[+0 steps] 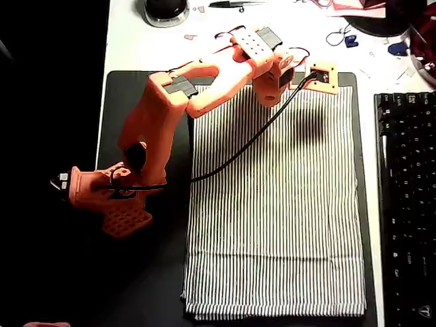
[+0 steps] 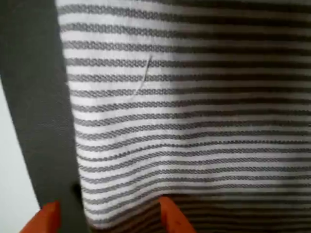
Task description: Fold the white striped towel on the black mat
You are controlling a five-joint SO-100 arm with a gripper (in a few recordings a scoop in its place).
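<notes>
The white striped towel (image 1: pixel 279 204) lies spread flat on the black mat (image 1: pixel 119 102), covering most of its right part in the overhead view. My orange gripper (image 1: pixel 270 94) hangs over the towel's far edge, near the top middle. In the wrist view the towel (image 2: pixel 194 111) shows close up, with its hemmed edge running beside a strip of the mat (image 2: pixel 39 121). The gripper (image 2: pixel 109 221) is open. One of the fingertips (image 2: pixel 47 217) is over the mat and the other is over the cloth, so the towel's edge lies between them.
A black keyboard (image 1: pixel 407 204) runs along the right edge beside the mat. My black cable (image 1: pixel 252 139) crosses above the towel. A round dark object (image 1: pixel 165 10) and small clutter sit on the white table (image 1: pixel 129 41) beyond the mat. The arm's base (image 1: pixel 109 191) stands on the mat's left.
</notes>
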